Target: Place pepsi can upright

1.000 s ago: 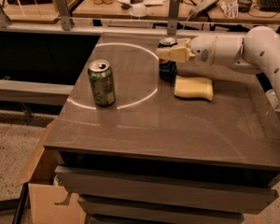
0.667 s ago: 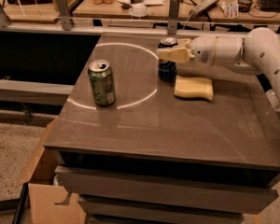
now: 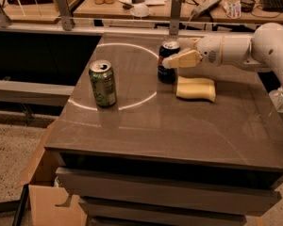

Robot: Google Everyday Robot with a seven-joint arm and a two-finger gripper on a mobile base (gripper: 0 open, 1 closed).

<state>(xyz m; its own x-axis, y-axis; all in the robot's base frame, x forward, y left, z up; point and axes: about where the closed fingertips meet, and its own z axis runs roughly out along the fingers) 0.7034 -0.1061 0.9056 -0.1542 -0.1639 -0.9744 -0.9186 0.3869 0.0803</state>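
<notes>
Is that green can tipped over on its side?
No, the green can stands upright on the table, well left of the gripper at the pepsi can.

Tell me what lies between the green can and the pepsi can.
Nothing but bare tabletop, as the camera view shows. The green can and the pepsi can both stand upright, and the gripper is at the pepsi can's right side.

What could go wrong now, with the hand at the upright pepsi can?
1. The hand is right at the standing pepsi can; a sideways pull-away might tip it over.
2. The yellow sponge lies close beside the can; a low arm move might shove it into the can.
</notes>
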